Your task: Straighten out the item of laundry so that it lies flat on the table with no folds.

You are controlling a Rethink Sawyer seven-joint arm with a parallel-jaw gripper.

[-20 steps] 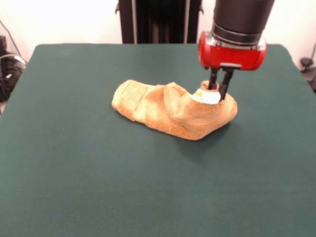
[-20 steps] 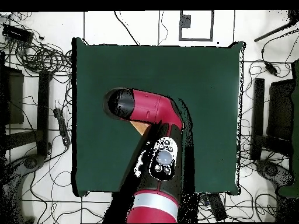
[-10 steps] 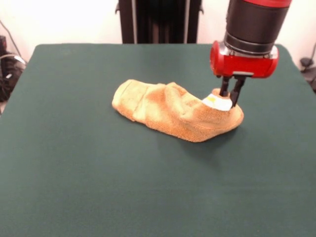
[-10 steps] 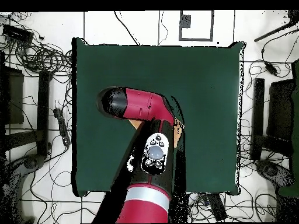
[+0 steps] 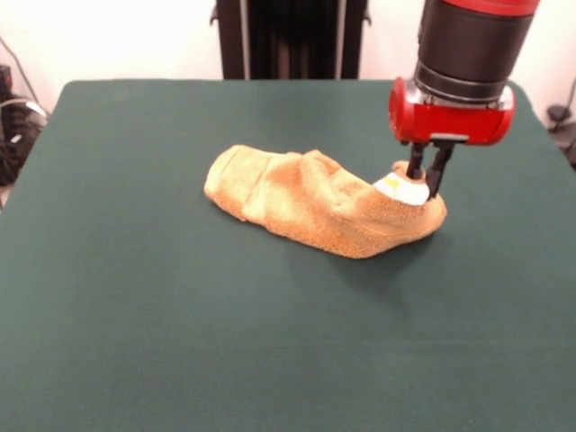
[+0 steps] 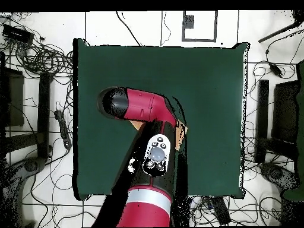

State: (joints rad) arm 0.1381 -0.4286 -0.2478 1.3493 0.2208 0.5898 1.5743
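Red and black arm (image 5: 463, 54) dropping straight down from 1 o'clock, wrist vertical, jaws (image 5: 427, 173) pinched on the white-tagged end of the golden-orange terry towel (image 5: 319, 200), bunched and folded near centre of green table (image 5: 180, 333), slightly toward 2 o'clock.

Towel (image 5: 315, 202): golden-orange terry cloth, nubby looped pile, matt throughout; a flatter-woven paler band shows near its left end. Tag (image 5: 401, 188) on it: smooth white fabric or paper, cannot tell which, with a small yellow mark.

Desk (image 5: 180, 342): covered in dark green cloth, plain, matt, fine even texture, no sheen.

Gripper (image 5: 427, 178): thin black jaws, hard and smooth, plastic or metal not distinguishable. Housing above: glossy red plastic-looking shell; black cylinder over it, smooth with a dull satin finish.
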